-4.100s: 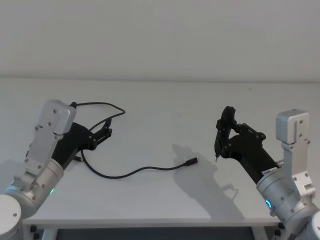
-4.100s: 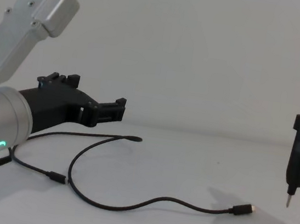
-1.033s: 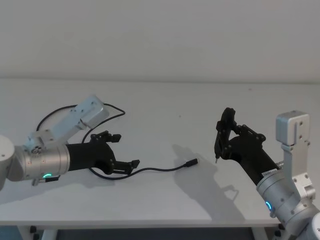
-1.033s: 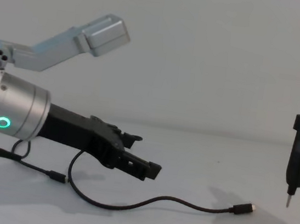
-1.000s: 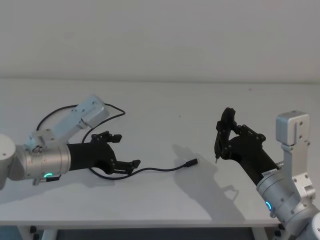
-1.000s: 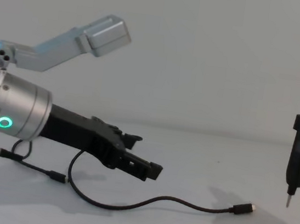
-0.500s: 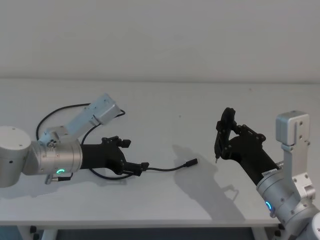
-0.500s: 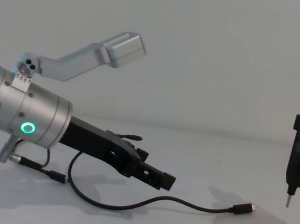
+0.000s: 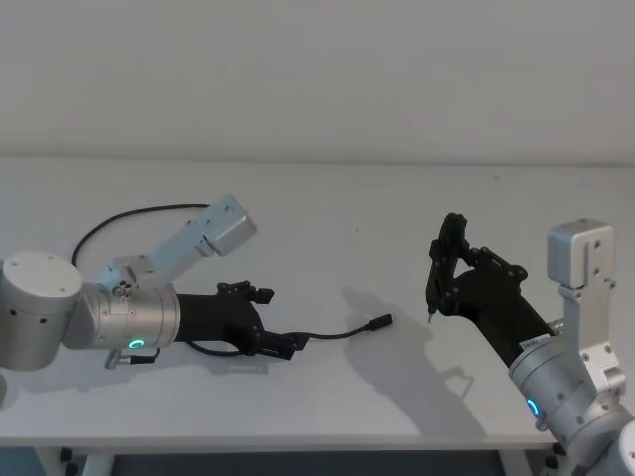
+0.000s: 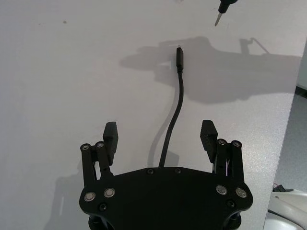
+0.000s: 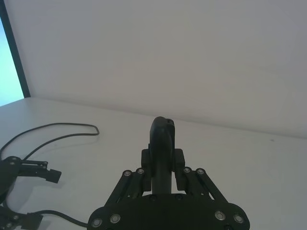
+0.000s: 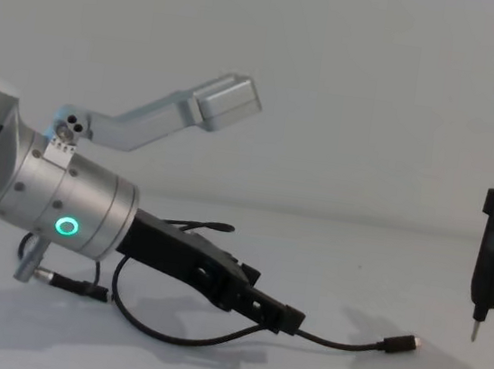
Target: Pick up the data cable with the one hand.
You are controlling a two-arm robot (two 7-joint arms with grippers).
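Alignment was the crux of this grasp. The left gripper [image 10: 159,130] lay low over the table [image 9: 327,218], near its front edge and left of the middle. Its jaws were spread wide, and the data cable [image 10: 175,108] ran out between them, somewhat nearer one finger than the other. Neither pad [image 10: 110,132] appeared to touch the cord. In the chest view the fingertips sat just above the surface. The cord emerged from under them and ended in its plug [image 9: 379,322], which pointed toward the table's right edge. The right gripper [image 9: 437,283] hung parked over the right part of the table, well apart from the plug, its jaws clamped on a slim dark pointed tool [image 12: 490,262].

To close well, I judged, the wrist needed a small sideways shift to centre the cord between the pads. It then needed to sink until the tips almost brushed the table, since so thin a cord lying flat could slip beneath them. The squeeze had to go fully shut. The lift ought to be slow, because the long tail looping toward the left edge would drag and could tug the cord loose.
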